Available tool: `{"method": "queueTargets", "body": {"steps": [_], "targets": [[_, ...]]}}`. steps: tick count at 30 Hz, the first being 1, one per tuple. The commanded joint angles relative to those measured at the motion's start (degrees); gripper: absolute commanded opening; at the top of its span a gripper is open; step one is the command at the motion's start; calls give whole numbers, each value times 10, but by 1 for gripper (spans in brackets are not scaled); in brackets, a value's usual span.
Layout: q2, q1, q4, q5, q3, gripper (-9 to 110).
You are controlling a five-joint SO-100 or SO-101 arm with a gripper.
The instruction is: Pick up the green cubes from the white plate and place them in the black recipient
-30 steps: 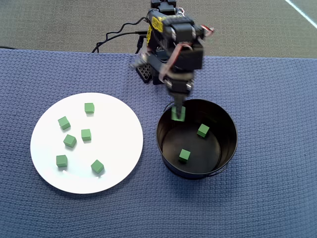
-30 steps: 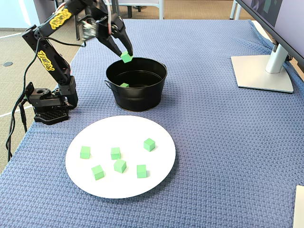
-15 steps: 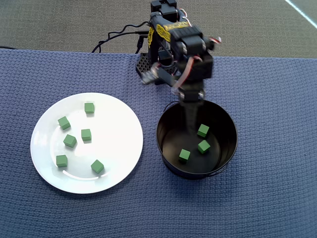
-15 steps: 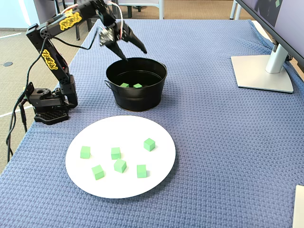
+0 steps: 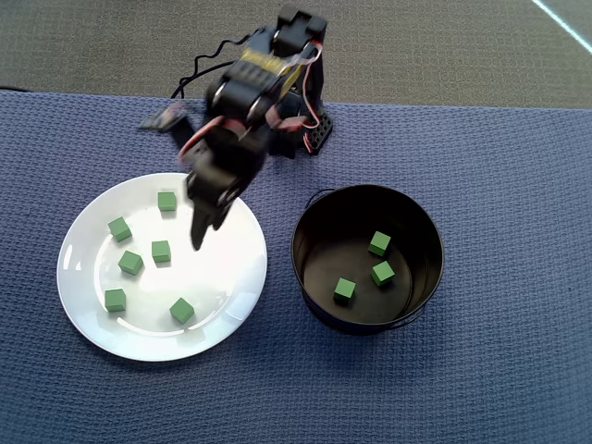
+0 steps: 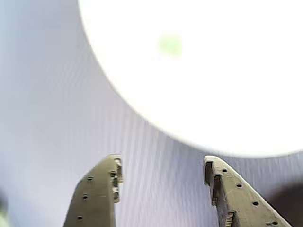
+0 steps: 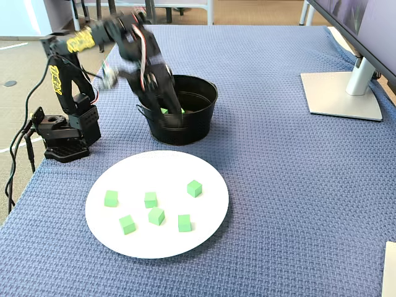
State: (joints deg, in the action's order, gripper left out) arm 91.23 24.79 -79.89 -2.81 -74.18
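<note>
Green cubes (image 5: 161, 251) are split: six lie on the white plate (image 5: 227, 277), three sit in the black tin (image 5: 310, 227). With jaws apart and empty, the gripper (image 5: 197, 240) hangs over the plate, apparently positioned for another pick.

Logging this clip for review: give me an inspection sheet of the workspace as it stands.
Surface: blue woven cloth covers the table.
Job's things: six green cubes on the white plate; three more in the black tin.
Clutter: monitor stand, far right of fixed view.
Grippers: gripper empty, jaws apart, above the plate's edge.
Cables: black lead behind the arm's base.
Surroundings: carpet floor beyond the table.
</note>
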Motion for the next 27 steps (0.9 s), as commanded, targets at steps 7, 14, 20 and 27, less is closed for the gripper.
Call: {"method": "queueTargets", "body": {"steps": [7, 14, 20, 27], "targets": [[-194, 70, 107, -102, 75, 18], [-269, 44, 111, -40, 127, 18], [-335, 29, 81, -33, 196, 18], [-373, 16, 58, -28, 229, 18]]}}
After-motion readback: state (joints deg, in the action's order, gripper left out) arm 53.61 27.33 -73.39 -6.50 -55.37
